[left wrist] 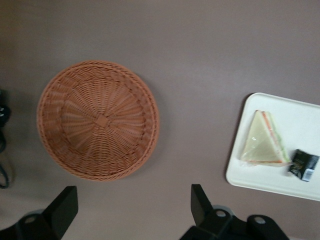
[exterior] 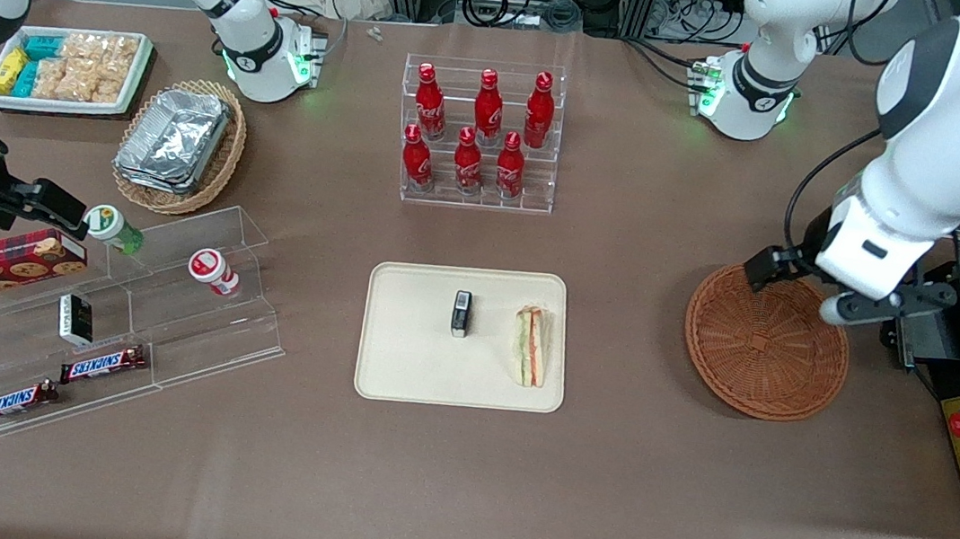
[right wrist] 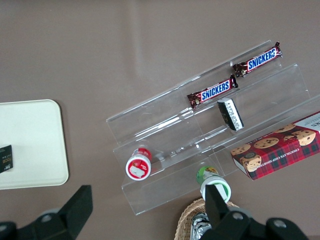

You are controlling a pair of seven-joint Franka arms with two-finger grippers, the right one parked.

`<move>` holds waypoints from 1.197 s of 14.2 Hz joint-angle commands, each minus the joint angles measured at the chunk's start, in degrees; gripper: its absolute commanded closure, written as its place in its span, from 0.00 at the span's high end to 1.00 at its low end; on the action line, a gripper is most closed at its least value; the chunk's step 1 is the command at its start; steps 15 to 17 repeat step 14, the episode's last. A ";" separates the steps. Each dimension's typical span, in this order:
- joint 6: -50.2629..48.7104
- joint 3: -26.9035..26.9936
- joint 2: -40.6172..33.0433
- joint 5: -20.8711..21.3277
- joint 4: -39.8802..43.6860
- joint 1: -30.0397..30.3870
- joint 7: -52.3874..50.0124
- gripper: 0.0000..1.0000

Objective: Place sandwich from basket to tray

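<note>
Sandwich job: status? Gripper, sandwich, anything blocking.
Gripper open, empty, above the basket. Sandwich down on the tray, beside a small black packet. Basket empty. No obstruction.

The light is even and bright from above, and the shadows under the basket (exterior: 766,343) and the tray (exterior: 397,360) are soft and short. The gripper (left wrist: 134,210), its fingers spread wide above the basket, looks dark, and the sandwich (left wrist: 264,141) beside it is slightly blurred. Small glare shows on the foil containers (exterior: 174,137).
</note>
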 commanded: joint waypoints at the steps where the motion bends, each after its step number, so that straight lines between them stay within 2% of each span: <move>1: 2.21 2.65 -6.15 -1.90 -6.66 1.04 4.88 1.00; 5: 2.03 7.67 -3.79 -1.81 -4.30 1.04 10.34 1.00; 10: 1.85 8.29 1.75 -1.19 0.98 1.04 9.20 1.00; 17: 1.85 8.46 1.94 -0.76 1.51 1.22 9.55 1.00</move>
